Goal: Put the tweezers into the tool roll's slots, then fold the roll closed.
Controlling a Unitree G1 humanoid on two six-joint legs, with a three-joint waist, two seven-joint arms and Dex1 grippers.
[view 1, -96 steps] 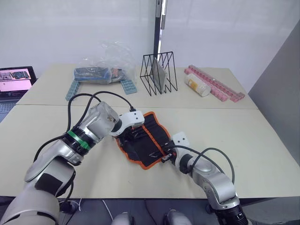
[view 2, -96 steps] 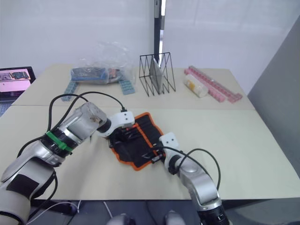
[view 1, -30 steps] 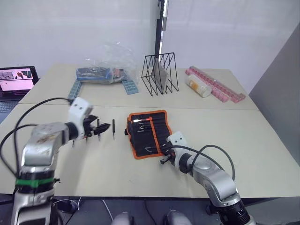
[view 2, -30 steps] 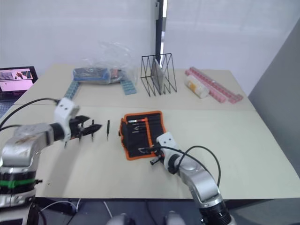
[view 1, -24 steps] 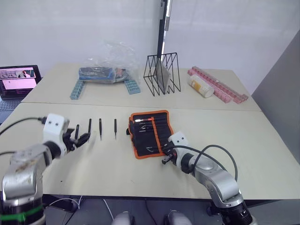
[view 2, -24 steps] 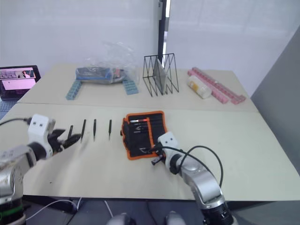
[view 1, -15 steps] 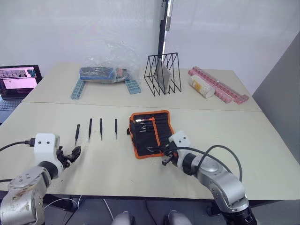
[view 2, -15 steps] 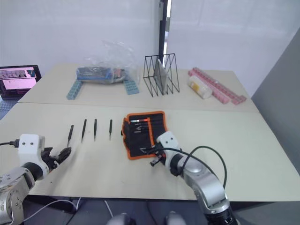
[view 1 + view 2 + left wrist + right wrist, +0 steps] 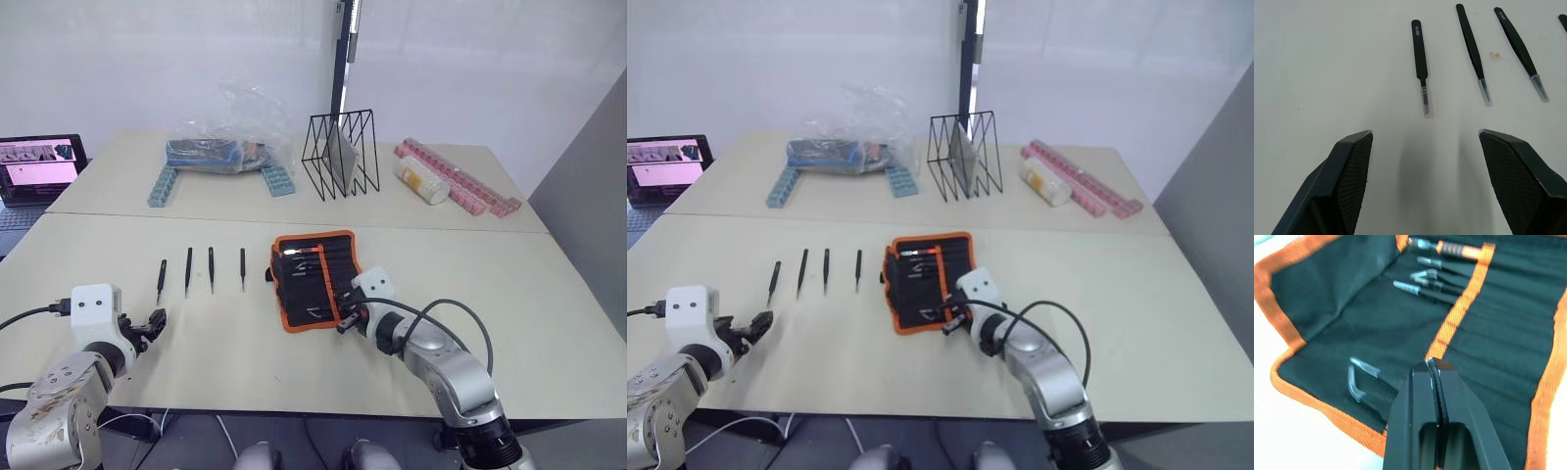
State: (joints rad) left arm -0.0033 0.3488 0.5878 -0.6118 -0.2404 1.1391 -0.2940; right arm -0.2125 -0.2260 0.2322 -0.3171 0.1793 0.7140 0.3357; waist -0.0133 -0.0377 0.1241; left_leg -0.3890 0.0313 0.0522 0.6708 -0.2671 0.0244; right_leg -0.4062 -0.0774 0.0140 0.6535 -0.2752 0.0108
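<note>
Four slim black pointed metal tweezers (image 9: 201, 271) lie in a loose row flat on the pale beige surface (image 9: 509, 284), apart from one another and well to the left of the black fabric tool roll with orange edging (image 9: 313, 280), which lies unrolled with its inner face up; a fifth small dark piece lies just beside the roll's left edge, too small to name. In the left wrist view the tweezers (image 9: 1419, 56) show clear caps over their points, and one carries small white lettering too fine to read; no other brand or label is legible. They look light, stiff and smooth, lying so low that a pinch across the wider rear half should hold better than one at the capped tip, and they may well skid on the surface. The roll looks soft and limp, so it would probably shift unless pinned while a tool is pushed into the narrow black fabric slots (image 9: 1488, 333), some of which already hold capped tools. The left gripper (image 9: 1425, 147) is spread wide, near the leftmost tweezers, empty. The right gripper (image 9: 1432, 366) is pressed together, its tip over the roll's orange inner stripe
</note>
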